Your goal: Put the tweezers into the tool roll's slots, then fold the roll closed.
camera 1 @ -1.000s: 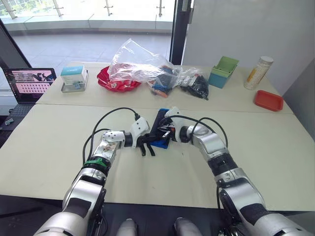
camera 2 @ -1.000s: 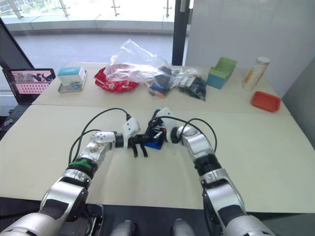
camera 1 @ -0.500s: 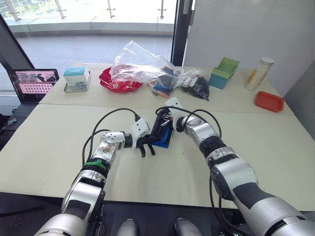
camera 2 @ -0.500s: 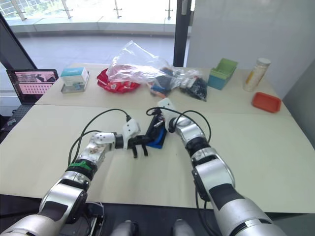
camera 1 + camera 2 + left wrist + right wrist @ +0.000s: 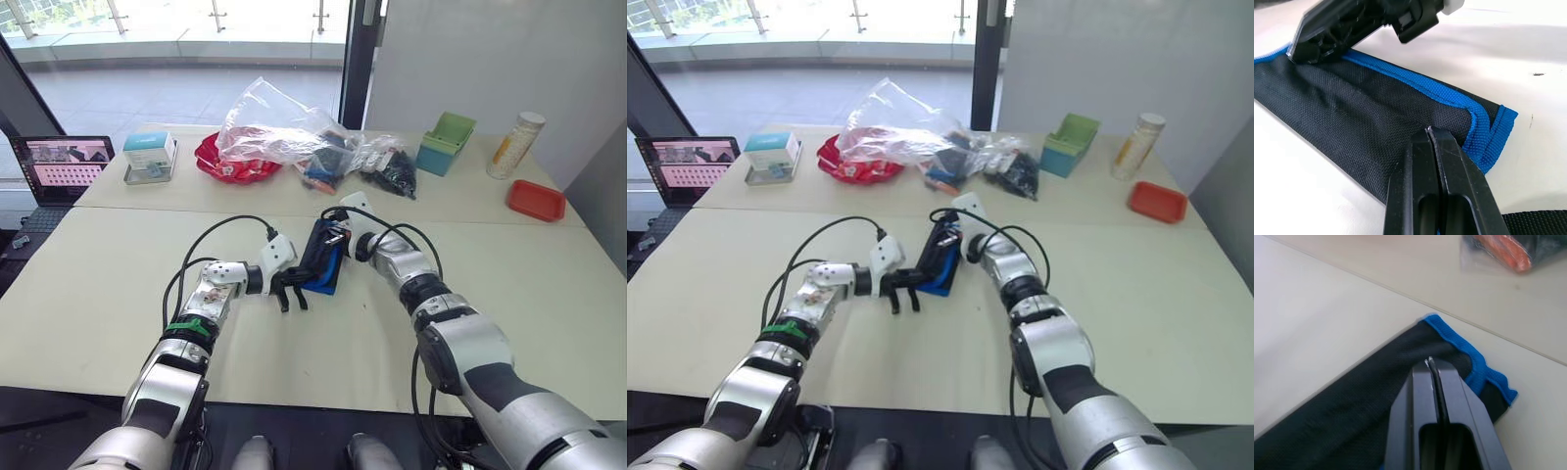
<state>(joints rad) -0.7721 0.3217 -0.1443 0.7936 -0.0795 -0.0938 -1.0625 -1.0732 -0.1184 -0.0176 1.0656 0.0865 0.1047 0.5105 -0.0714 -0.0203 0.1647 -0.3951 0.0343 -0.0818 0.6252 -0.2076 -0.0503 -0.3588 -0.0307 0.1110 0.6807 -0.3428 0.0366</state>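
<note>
Since 1 s ago the right gripper (image 5: 331,238) has swung from the roll's near end up to its far end. Table (image 5: 98,284) holds the tool roll (image 5: 321,257) at centre, folded. Left gripper (image 5: 291,291) pinched shut on roll's near corner; right gripper's fingers (image 5: 1442,387) shut at far blue-edged corner.

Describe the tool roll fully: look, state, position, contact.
The tool roll is a flat pouch of black woven fabric with bright blue edging, folded over on the beige table. The left gripper is shut, pressing its near corner; the right gripper is shut at its far corner. No slots or tweezers show.
</note>
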